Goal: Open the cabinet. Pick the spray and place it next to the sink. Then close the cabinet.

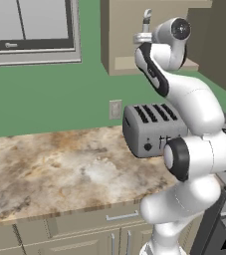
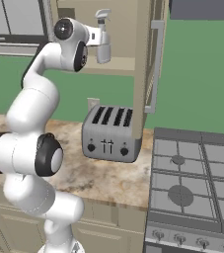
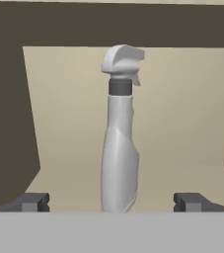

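Spray (image 3: pixel 119 148) upright on cabinet (image 3: pixel 182 123) shelf

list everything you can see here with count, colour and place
cabinet: 1, beige, on the wall above the toaster, door swung open
spray: 1, silver-grey, upright on the cabinet shelf
toaster: 1, grey, four slots, on the counter under the cabinet
counter: 1, brown marbled
stove: 1, grey, right of the counter
outlet: 1, beige, on the green wall
window: 1, grey frame, upper left
gripper: 1, dark tips, open, either side of the spray's base
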You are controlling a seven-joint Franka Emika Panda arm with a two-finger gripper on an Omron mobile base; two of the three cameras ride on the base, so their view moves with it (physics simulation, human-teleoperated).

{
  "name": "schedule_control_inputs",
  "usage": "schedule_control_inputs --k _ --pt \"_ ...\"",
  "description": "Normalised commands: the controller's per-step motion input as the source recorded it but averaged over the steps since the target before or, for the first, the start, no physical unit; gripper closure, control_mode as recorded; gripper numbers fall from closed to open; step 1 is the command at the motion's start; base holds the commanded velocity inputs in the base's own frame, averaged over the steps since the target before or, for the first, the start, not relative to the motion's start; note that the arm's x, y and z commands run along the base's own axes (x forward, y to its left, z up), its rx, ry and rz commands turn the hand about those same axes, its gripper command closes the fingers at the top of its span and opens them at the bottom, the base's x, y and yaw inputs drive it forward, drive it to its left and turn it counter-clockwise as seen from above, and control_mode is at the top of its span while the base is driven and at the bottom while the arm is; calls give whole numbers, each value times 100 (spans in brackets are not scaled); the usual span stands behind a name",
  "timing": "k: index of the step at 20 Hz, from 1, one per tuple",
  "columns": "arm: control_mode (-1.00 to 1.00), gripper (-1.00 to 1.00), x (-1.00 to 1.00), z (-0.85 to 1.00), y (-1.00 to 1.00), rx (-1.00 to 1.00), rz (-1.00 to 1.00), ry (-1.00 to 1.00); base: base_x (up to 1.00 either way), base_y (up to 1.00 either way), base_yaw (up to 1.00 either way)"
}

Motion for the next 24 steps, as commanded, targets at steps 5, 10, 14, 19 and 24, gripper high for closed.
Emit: schedule_control_inputs --k 5,10,14,19,24 --pt "-100 -100 25 0 -4 0 0 0 0 0 0" --pt "-100 -100 20 0 -8 0 0 0 0 0 0" --pt "-100 -100 0 0 -9 0 0 0 0 0 0" --pt "-100 -100 7 0 -7 0 0 0 0 0 0" --pt "-100 -100 20 -1 0 0 0 0 0 0 0"
